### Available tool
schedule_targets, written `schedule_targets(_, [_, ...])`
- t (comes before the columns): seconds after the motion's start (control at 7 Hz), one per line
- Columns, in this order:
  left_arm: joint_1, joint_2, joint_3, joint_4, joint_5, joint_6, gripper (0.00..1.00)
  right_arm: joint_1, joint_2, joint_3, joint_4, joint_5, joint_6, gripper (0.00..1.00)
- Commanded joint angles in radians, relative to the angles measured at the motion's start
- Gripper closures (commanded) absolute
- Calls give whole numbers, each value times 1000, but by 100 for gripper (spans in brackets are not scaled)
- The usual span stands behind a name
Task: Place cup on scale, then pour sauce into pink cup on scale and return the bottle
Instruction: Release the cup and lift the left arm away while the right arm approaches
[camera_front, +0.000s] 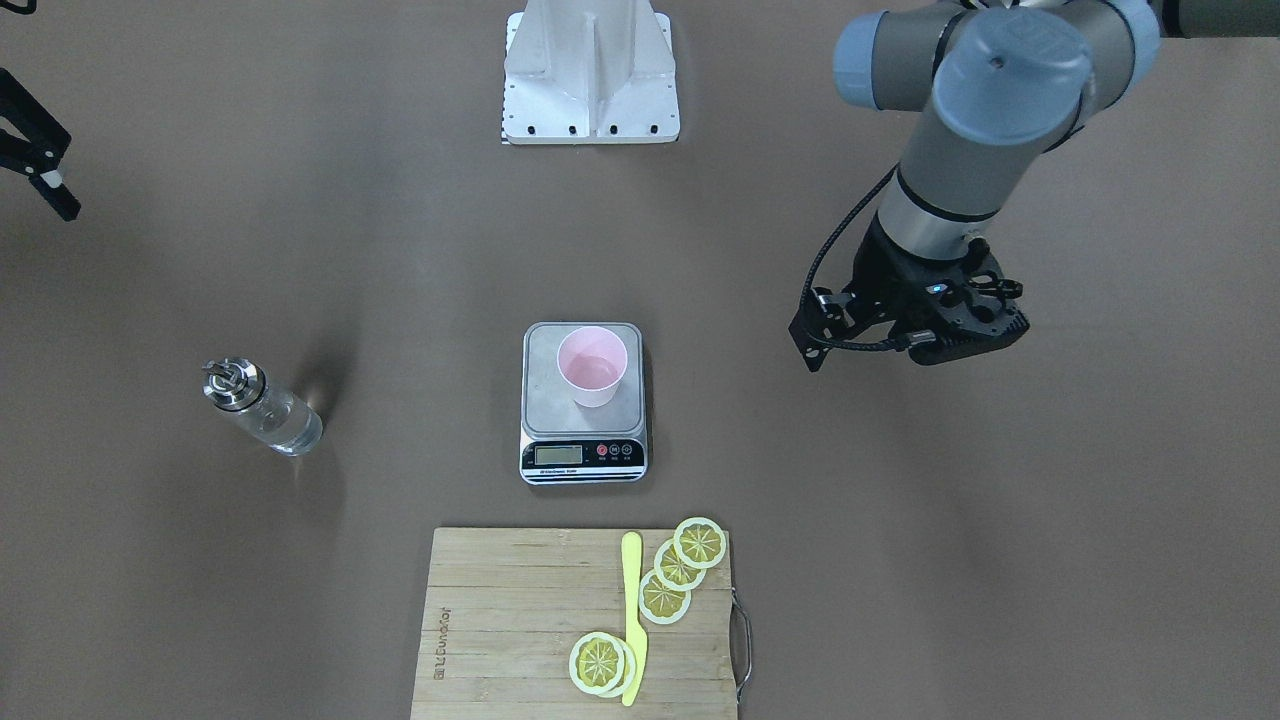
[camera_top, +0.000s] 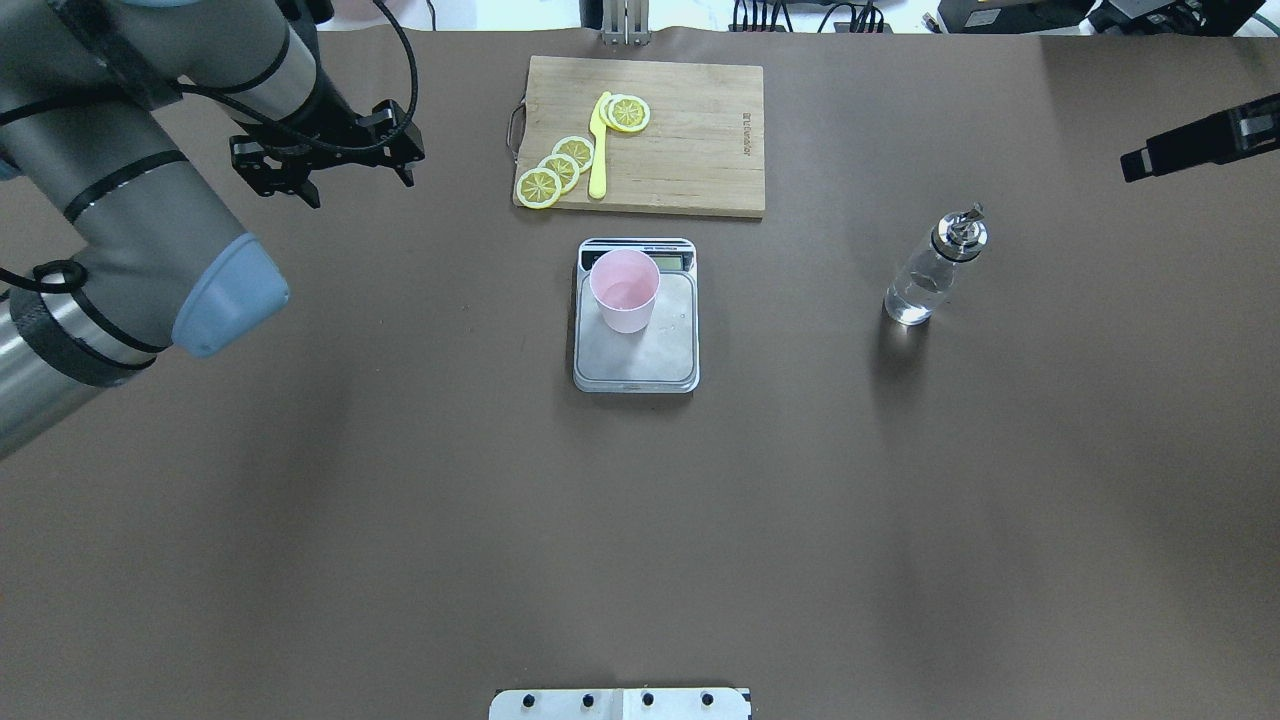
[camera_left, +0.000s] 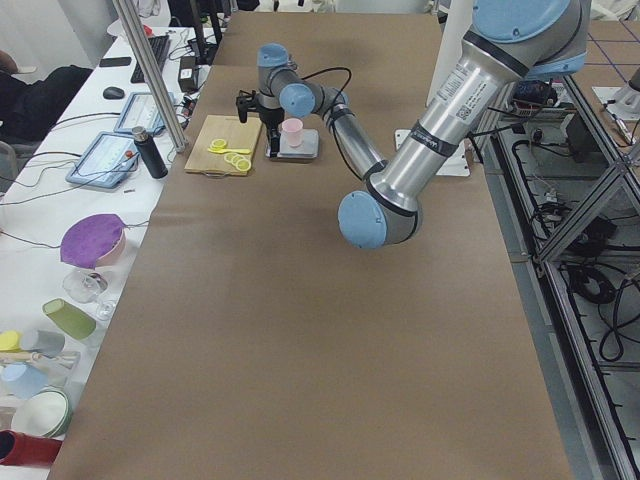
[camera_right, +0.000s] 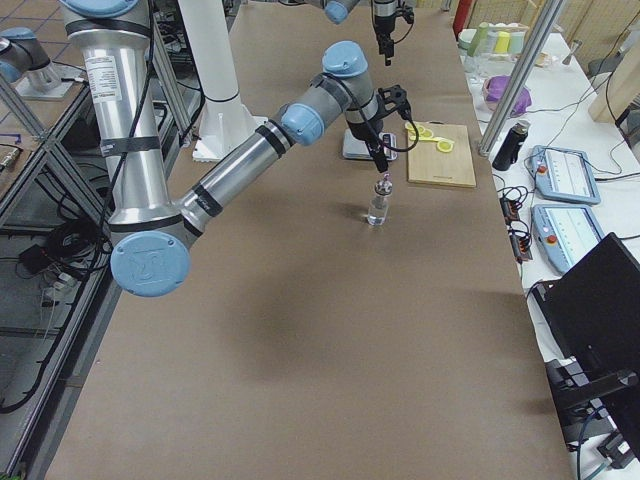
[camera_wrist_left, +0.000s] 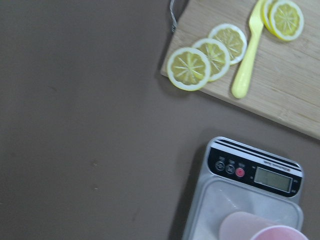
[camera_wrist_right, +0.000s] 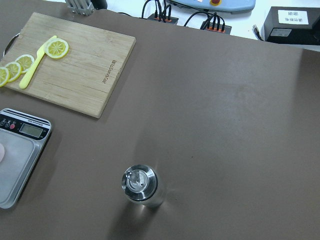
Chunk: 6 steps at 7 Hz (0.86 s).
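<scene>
The cup (camera_top: 624, 290) is set on the scale (camera_top: 636, 355) so the sauce (camera_top: 908, 300) can be weighed. The bottle (camera_top: 935, 265) is stood upright on the counter (camera_top: 640, 550), well apart, untouched. The left gripper (camera_top: 355, 185) is held open and empty. The right gripper (camera_top: 1140, 160) is open.

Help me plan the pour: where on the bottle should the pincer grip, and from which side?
Grip the bottle round its clear glass body, below the metal cap, coming in level from the robot's right. It stands upright with nothing close by, and the spouted cap is narrower.
</scene>
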<state>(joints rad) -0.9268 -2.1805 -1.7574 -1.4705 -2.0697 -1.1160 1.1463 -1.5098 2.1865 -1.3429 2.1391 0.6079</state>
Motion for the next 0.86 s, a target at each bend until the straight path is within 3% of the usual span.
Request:
schedule_targets(0.0, [-87,68,-2,3,-59,153,1,-248,-185,-33,396,-311,223,0])
schedule_targets(0.14, [-113,115,-1,9,-69,265,1,-323,-187,-54,407,-423,248,0])
schedule_targets(0.43, [-126,117,9,9,-66,283,1,-443,-182,-178,576,-599,358,0])
schedule_targets(0.71, [-126,117,19,9,-60,285,1,-551,-141,-255,591,-781,386,0])
